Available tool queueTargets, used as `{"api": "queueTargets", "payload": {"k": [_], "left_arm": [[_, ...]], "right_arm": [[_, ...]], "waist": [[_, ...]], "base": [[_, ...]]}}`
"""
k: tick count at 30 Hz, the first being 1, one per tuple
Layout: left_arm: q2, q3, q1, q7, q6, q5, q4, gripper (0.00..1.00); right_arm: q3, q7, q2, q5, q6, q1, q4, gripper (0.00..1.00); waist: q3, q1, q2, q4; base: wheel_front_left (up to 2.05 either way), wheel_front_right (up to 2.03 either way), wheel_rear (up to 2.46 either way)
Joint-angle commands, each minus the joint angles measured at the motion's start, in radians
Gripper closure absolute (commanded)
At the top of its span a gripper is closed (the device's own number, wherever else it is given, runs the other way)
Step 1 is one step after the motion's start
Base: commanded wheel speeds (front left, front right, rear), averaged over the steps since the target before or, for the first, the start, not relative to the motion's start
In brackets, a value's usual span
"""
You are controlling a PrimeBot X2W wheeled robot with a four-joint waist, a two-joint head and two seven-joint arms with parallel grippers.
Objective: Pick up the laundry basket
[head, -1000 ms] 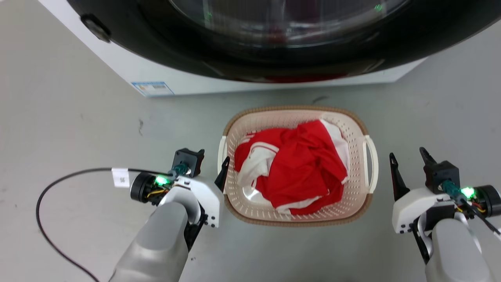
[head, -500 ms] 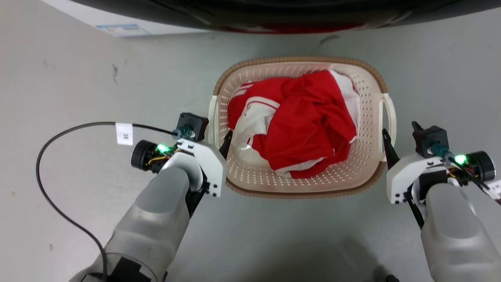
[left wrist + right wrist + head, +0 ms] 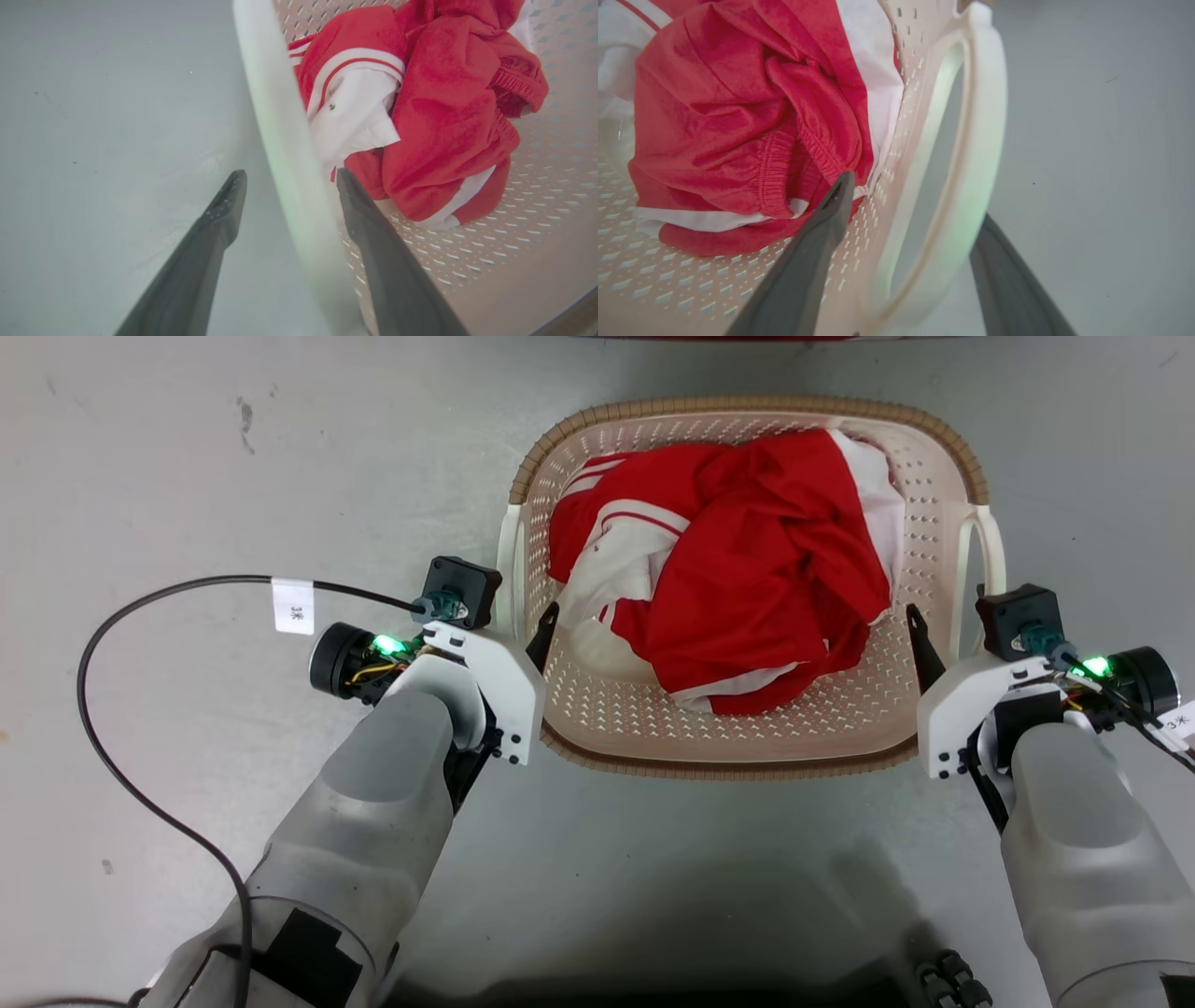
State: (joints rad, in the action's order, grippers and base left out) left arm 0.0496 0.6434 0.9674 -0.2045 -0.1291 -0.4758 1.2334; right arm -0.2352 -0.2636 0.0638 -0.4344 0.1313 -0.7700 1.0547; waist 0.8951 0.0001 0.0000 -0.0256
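A black cable [image 3: 205,581] curls on the floor [image 3: 187,448]. Red and white clothes [image 3: 747,569] lie in the basket [image 3: 738,767]. It sits on the floor between the arms, cream with holes and a brown rim. The left gripper [image 3: 290,173] and right gripper [image 3: 915,200] are wide open, each around one of its white handles [image 3: 995,537].

The cream perforated laundry basket [image 3: 728,768], brown-rimmed, sits upright on the floor [image 3: 653,887] holding red-and-white clothes [image 3: 766,569].

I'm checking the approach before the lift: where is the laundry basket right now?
In the head view the laundry basket sits on the grey floor at upper centre, between the left gripper and right gripper, each straddling a white side handle.
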Motion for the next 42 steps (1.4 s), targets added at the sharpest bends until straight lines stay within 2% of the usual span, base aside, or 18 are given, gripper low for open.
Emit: {"api": "queueTargets", "payload": {"k": [1, 3, 4, 5, 6, 17, 31, 36, 42], "left_arm": [[0.001, 0.003, 0.013, -0.003, -0.001, -0.004, 0.004, 0.00], [0.001, 0.013, 0.022, -0.005, -0.001, -0.011, 0.010, 0.00], [0.001, 0.019, 0.025, -0.005, -0.001, -0.011, 0.013, 0.51], [0.002, 0.023, 0.028, -0.007, -0.001, -0.013, 0.015, 0.80], [0.002, 0.028, 0.030, -0.007, -0.001, -0.016, 0.018, 1.00], [0.002, 0.073, 0.005, -0.003, -0.004, -0.064, 0.030, 1.00], [-0.001, 0.151, -0.134, 0.069, -0.006, -0.179, 0.013, 1.00], [0.002, 0.181, -0.183, 0.103, -0.006, -0.222, 0.005, 1.00], [0.016, 0.213, -0.224, 0.160, -0.006, -0.276, -0.012, 1.00]], "right_arm": [[-0.003, -0.002, -0.002, -0.005, -0.001, -0.015, 0.002, 0.00], [-0.007, -0.002, -0.004, -0.009, -0.001, -0.022, 0.003, 0.00], [-0.008, -0.002, -0.005, -0.013, -0.001, -0.025, 0.004, 0.53], [-0.006, -0.002, -0.005, -0.017, -0.001, -0.030, -0.005, 1.00], [-0.005, -0.002, -0.006, -0.020, -0.001, -0.030, -0.003, 1.00], [-0.004, -0.001, -0.002, -0.036, -0.001, -0.011, 0.040, 1.00], [0.054, -0.002, -0.010, -0.047, -0.001, 0.047, 0.178, 1.00], [0.091, 0.000, -0.011, 0.004, -0.001, 0.080, 0.220, 1.00], [0.187, 0.055, -0.012, 0.094, -0.001, 0.120, 0.233, 1.00]], "waist": [[0.007, -0.0001, 0.0000, 0.002], [0.015, -0.0001, 0.0000, 0.004], [0.019, -0.0001, 0.0000, 0.005], [0.022, -0.0001, 0.0000, 0.005], [0.024, -0.0001, 0.0000, 0.006], [-0.027, -0.0001, 0.0000, 0.010], [-0.269, -0.0001, 0.0000, 0.025], [-0.363, -0.0001, 0.0000, 0.029], [-0.464, -0.0001, 0.0000, 0.030]], "base": [[0.00, 0.00, 0.00], [0.00, 0.00, 0.00], [0.00, 0.00, 0.00], [0.00, 0.00, 0.00], [0.00, 0.00, 0.00], [0.00, 0.00, 0.00], [0.00, 0.00, 0.00], [0.00, 0.00, 0.00], [0.00, 0.00, 0.00]]}}
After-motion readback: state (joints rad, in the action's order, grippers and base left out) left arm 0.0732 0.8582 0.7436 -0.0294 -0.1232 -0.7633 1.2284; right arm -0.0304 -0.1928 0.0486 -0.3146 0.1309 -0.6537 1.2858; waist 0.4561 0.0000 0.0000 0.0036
